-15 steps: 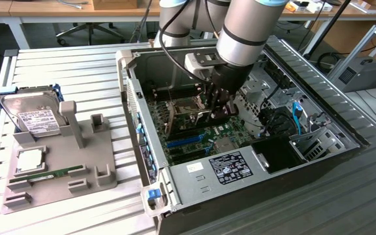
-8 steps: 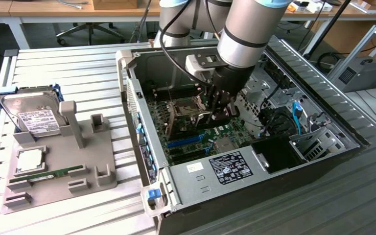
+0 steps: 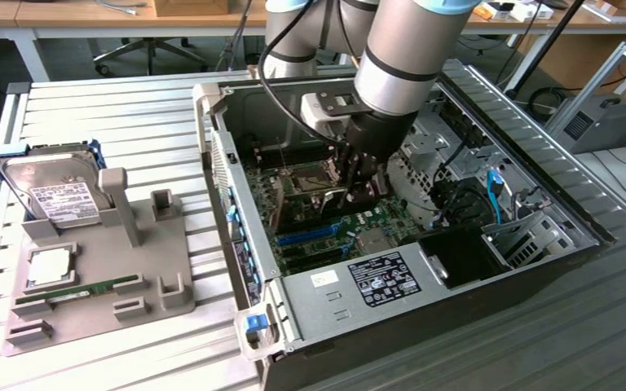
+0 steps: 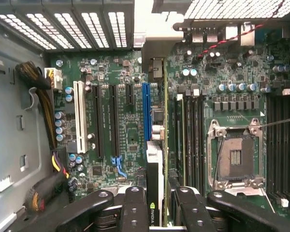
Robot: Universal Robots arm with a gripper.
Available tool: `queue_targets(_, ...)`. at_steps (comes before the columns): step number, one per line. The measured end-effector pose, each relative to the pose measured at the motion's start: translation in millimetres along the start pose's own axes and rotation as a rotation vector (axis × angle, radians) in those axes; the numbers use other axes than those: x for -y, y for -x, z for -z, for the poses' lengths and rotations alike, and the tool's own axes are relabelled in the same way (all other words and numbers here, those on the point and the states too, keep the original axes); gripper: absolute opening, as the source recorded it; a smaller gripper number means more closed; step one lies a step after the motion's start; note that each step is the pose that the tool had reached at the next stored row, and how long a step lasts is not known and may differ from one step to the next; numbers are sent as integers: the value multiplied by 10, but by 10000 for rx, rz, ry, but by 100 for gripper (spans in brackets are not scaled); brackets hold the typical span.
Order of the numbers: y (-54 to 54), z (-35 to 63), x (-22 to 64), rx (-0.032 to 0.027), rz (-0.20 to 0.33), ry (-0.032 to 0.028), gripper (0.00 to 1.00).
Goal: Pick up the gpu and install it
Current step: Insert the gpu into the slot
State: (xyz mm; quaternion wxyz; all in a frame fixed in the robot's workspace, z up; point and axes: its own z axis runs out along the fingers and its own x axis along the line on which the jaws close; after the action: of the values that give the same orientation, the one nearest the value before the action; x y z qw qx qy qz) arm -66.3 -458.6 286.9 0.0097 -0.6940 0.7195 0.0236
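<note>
My gripper (image 3: 359, 186) reaches down inside the open computer case (image 3: 531, 151), over the green motherboard (image 3: 373, 220). In the wrist view the gpu (image 4: 154, 159) shows edge-on, a thin dark card with a silver cover and a small green logo. The gripper (image 4: 157, 193) is shut on it, one black finger on each side. The card runs straight along the motherboard (image 4: 125, 72), right beside the blue slot (image 4: 146, 111). Whether its edge sits in a slot I cannot tell.
A grey fixture (image 3: 95, 277) to the exterior view's left of the case holds a hard drive (image 3: 58, 191), a processor chip (image 3: 50, 267) and a green memory stick (image 3: 95, 287). Inside the case are an open CPU socket (image 4: 234, 157) and cable bundles (image 4: 43, 96).
</note>
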Motion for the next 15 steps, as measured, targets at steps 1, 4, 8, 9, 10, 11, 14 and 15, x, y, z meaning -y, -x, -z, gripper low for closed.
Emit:
queue_targets(1,-1,0,-14,0,0,0,27)
queue_targets(4,-4,-1,-51,0,1,-2,27)
queue_targets(8,-48,1,-59,-1,1,-2,27)
queue_targets(9,-58,1,-59,0,1,-2,27)
queue_targets(10,-61,2,-64,0,0,-3,27)
queue_targets(11,-61,1,-73,1,-1,-3,27)
queue_targets(14,-65,-5,-111,1,1,-5,27)
queue_targets(15,-66,-12,-117,1,2,-5,27)
